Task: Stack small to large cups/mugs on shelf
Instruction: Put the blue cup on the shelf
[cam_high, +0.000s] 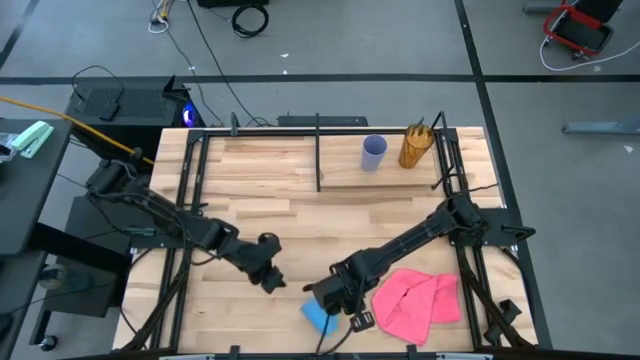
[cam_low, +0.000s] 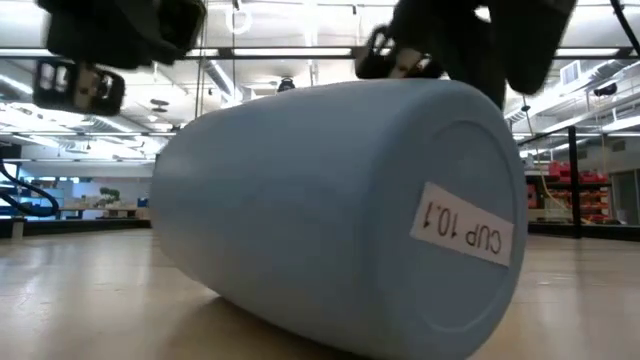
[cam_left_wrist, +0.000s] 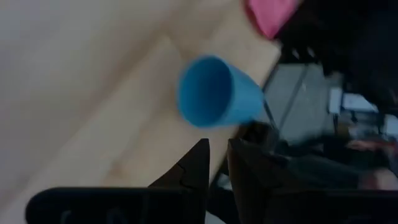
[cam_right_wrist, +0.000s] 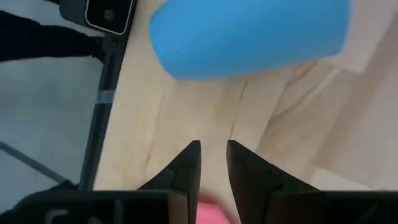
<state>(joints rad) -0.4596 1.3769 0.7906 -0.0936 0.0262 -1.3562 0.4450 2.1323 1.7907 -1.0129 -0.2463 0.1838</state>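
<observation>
The short bright blue cup (cam_high: 318, 316) lies on its side on the wooden planks near the front edge. Its labelled base faces the low view (cam_low: 340, 215), and its open mouth shows in the left wrist view (cam_left_wrist: 208, 93). My right gripper (cam_high: 327, 293) hovers just beside and above it, with the fingers (cam_right_wrist: 213, 163) close together and the cup (cam_right_wrist: 249, 31) ahead of them, apart. My left gripper (cam_high: 268, 276) is to the cup's left, fingers (cam_left_wrist: 217, 163) close together, holding nothing. The lavender cup (cam_high: 373, 153) and the amber cup (cam_high: 415, 146) stand upright on the shelf (cam_high: 270, 170) at the far right.
A pink cloth (cam_high: 415, 300) lies crumpled at the front right, next to the right arm. The thin black divider post (cam_high: 318, 150) stands at the far middle, left of the two upright cups. Black frame rails run along both sides of the planks.
</observation>
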